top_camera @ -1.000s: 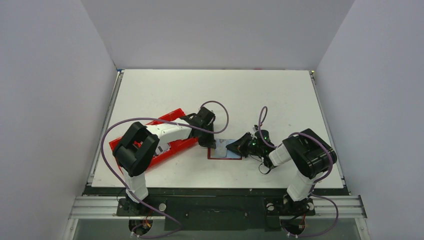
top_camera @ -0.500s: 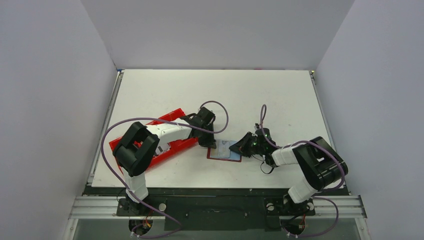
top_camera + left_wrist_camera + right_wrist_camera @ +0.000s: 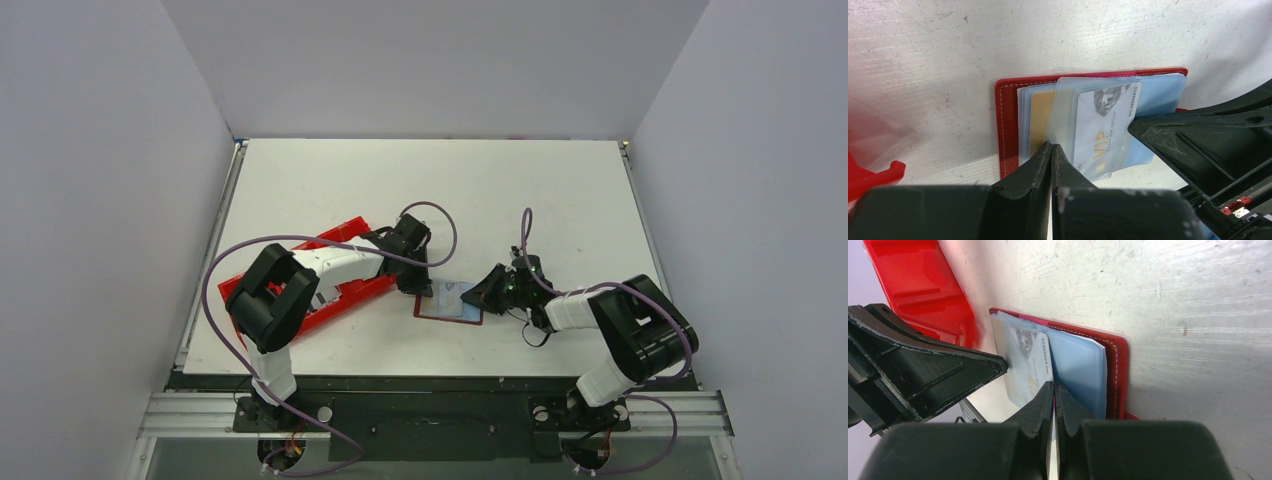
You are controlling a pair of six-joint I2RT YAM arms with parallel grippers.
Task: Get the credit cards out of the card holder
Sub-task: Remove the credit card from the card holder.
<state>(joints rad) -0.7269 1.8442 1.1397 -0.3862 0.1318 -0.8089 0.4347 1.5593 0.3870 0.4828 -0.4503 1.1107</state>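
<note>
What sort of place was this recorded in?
Most likely a lab robot test cell: a white table boxed in by plain pale walls, two arms bolted to a metal rail at its near edge, and only staged props, an open red card holder and a red tray.

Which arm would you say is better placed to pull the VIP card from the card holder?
Probably right: the right gripper touches the VIP card; the left gripper presses on the card holder.

Left arm (image 3: 335,262) and right arm (image 3: 560,312) have black joints, white links, purple cables (image 3: 428,204); left gripper (image 3: 1052,146) and right gripper (image 3: 1054,383) are black
</note>
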